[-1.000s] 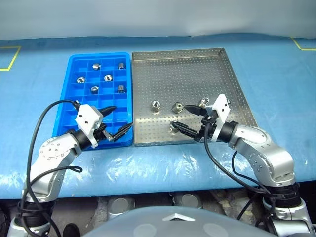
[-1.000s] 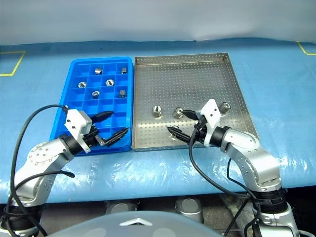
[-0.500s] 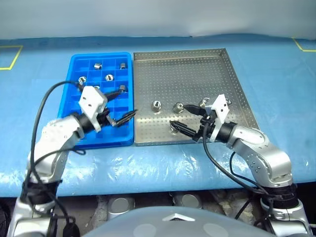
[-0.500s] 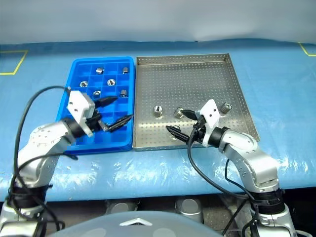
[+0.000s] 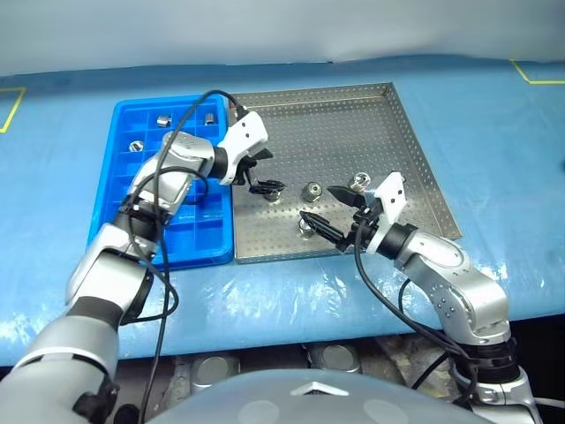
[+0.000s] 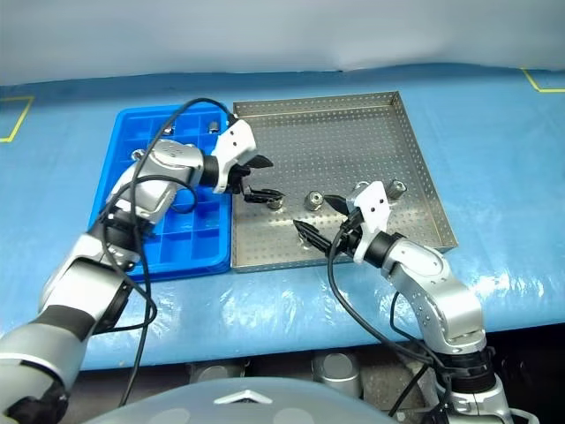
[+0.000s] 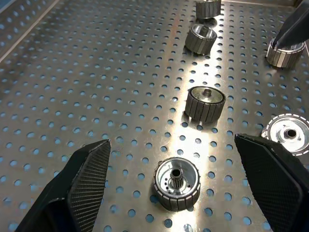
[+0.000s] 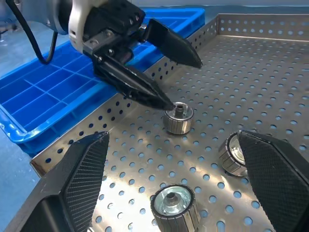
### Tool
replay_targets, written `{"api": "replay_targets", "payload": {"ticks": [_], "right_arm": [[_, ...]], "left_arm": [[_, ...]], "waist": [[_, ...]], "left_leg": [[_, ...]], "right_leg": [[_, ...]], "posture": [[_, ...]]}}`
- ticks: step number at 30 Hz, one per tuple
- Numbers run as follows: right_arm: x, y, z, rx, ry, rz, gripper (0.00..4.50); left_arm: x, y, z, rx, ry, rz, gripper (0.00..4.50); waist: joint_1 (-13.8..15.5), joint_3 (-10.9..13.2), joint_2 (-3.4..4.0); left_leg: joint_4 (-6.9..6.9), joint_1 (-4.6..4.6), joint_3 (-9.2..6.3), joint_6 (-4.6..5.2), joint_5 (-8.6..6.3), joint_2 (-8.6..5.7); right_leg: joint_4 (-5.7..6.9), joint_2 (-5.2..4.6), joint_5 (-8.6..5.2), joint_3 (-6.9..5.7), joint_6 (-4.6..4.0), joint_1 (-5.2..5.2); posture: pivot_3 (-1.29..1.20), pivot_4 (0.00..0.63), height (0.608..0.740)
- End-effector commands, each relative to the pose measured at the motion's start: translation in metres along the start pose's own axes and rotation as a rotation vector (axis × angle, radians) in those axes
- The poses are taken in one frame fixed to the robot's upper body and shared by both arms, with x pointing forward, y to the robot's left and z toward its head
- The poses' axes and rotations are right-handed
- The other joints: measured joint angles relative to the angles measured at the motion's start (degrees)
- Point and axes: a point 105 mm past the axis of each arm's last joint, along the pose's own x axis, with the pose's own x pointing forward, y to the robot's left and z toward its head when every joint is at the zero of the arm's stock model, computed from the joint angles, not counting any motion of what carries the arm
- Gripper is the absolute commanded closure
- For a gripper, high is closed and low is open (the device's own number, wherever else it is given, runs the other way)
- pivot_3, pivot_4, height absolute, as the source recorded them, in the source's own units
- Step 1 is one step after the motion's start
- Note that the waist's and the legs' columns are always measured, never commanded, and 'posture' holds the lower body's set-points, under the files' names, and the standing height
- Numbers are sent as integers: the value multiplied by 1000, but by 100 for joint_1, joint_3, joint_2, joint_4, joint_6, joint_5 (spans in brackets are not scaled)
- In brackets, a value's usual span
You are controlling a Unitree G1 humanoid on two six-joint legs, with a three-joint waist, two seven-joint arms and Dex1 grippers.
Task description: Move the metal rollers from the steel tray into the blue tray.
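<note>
You're looking at a silver steel tray (image 5: 388, 132) whose floor is dotted all over with an even grid of small round holes — blue shows through them in the left wrist view. The metal rollers (image 7: 177, 183) are shiny silver-grey with dark ribbed bands around their sides and bright centres. Beside them, the blue tray (image 5: 132, 177) is a bright, saturated blue with a square grid pattern. The table cover (image 5: 494, 106) is a paler, glossy blue with yellow tape lines. Both grippers' fingers (image 8: 145, 92) are black — their pads carry a fine woven texture.

Blue tray (image 5: 115, 221) cells partly behind L arm.
</note>
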Motion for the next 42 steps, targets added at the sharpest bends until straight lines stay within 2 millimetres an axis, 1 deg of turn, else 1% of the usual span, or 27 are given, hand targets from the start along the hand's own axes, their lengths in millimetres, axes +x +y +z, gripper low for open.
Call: {"api": "replay_targets", "payload": {"ticks": [1, 3, 6, 7, 9, 11, 16, 18, 19, 21, 24, 26, 27, 30, 32, 35, 37, 39, 42], "right_arm": [[-5, 3, 15, -40, -71, -25, 0], [-6, 3, 15, -39, -72, -29, 0], [-7, 3, 14, -38, -74, -40, 0], [-8, 3, 14, -37, -75, -44, 0], [-8, 3, 14, -35, -79, -49, 0], [-8, 3, 14, -34, -81, -53, 0], [-7, 2, 14, -34, -82, -55, 0], [-5, 2, 14, -35, -81, -52, 0], [-4, 1, 15, -37, -81, -49, 0], [-1, 2, 17, -39, -85, -39, 0], [3, 5, 19, -46, -87, -21, 0], [7, 8, 22, -48, -95, 0, 0], [9, 10, 23, -52, -97, 10, 0], [17, 16, 28, -66, -110, 41, 0], [25, 21, 34, -81, -127, 69, 0], [38, 33, 40, -115, -134, 143, 0], [44, 39, 42, -139, -124, 198, 0], [49, 44, 42, -153, -118, 234, 0], [53, 48, 42, -164, -113, 268, 0]], "left_arm": [[10, 6, -1, 52, 64, -10, 19], [13, 7, -6, 67, 99, -17, 19], [18, 5, -19, 109, 192, -41, 19], [19, 5, -22, 117, 213, -44, 187], [19, 6, -29, 133, 255, -45, 576], [18, 6, -32, 147, 278, -51, 1212], [10, 9, -23, 158, 233, -35, 2775], [6, 9, -18, 168, 209, -35, 2785], [3, 10, -12, 169, 176, -22, 2785], [-7, 14, 5, 156, 80, 29, 2785], [-24, 24, 27, 117, -73, 159, 2785], [-42, 35, 39, 77, -184, 311, 2785], [-54, 39, 42, 56, -231, 394, 2785], [-88, 45, 41, 34, -325, 631, 2785], [-110, 44, 33, -13, -391, 777, 2785], [-139, 37, 8, -59, -389, 996, 2785], [-152, 30, -8, -94, -379, 1099, 2785], [-160, 23, -23, -171, -399, 1168, 2785], [-170, 18, -53, -178, -302, 1302, 2785]], "waist": [[-53, 0, 0], [-119, 0, 0], [-199, 0, 0], [-222, 0, 0], [-229, 0, 0], [-244, 0, 0], [-263, 0, 0], [-275, 0, 0], [-277, 0, 0], [-276, 2, 1], [-215, 1, 0], [-184, 1, 1], [-174, 1, 1], [-170, 0, 3], [-126, 0, 3], [-58, 0, 3], [23, 0, 3], [131, -1, 2], [279, -2, 0]], "left_leg": [[2, -1, 0, 1, -1, 0], [2, -2, 0, 2, -1, 0], [3, -2, 0, 3, -2, 0], [3, -1, 0, 3, -2, 0], [4, -1, -1, 3, -1, 0], [6, 0, -1, 3, -1, 0], [7, 2, 0, 3, -1, 0], [7, 2, 0, 3, -1, 0], [6, 2, 0, 3, -2, 0], [6, 1, 0, 4, -2, 1], [6, -2, 0, 3, -1, 2], [7, -2, -2, 3, -1, 2], [7, -1, -1, 4, -2, 2], [6, 2, 0, 4, -2, 3], [6, 5, -2, 3, -1, 4], [9, 10, -1, -2, 1, 4], [9, 12, -3, -6, 4, 3], [10, 13, -6, -11, 7, 3], [11, 13, -7, -13, 8, 1]], "right_leg": [[0, 0, 0, 0, 0, -1], [0, 0, -1, 0, 1, -1], [1, 0, -2, 1, 4, -1], [2, 1, -3, 1, 5, -1], [4, 1, -8, 1, 14, 0], [4, 1, -12, 3, 22, 1], [8, 1, -14, 4, 25, 2], [9, 1, -14, 5, 25, 1], [9, 1, -14, 5, 25, 1], [9, 1, -13, 6, 23, 0], [10, 0, -8, 5, 14, -4], [10, 0, -8, 3, 14, -3], [10, -1, -5, 6, 10, -3], [13, -2, 0, 8, 1, -3], [17, -1, 1, 5, -1, -2], [24, -2, 2, 5, -1, 1], [26, -5, 2, 3, -1, 3], [25, -5, 2, -2, -1, 6], [23, -8, 3, -6, -1, 9]], "posture": [[-184, 150, 740], [-184, 150, 740], [-197, 150, 740], [-205, 150, 740], [-207, 150, 740], [-207, 150, 740], [-181, 150, 740], [-174, 150, 740], [-164, 150, 740], [-153, 150, 740], [-131, 150, 740], [-122, 150, 740], [-113, 150, 740], [-88, 150, 740], [-77, 150, 740], [-53, 150, 740], [-28, 150, 740], [-18, 150, 740], [9, 150, 740]]}}
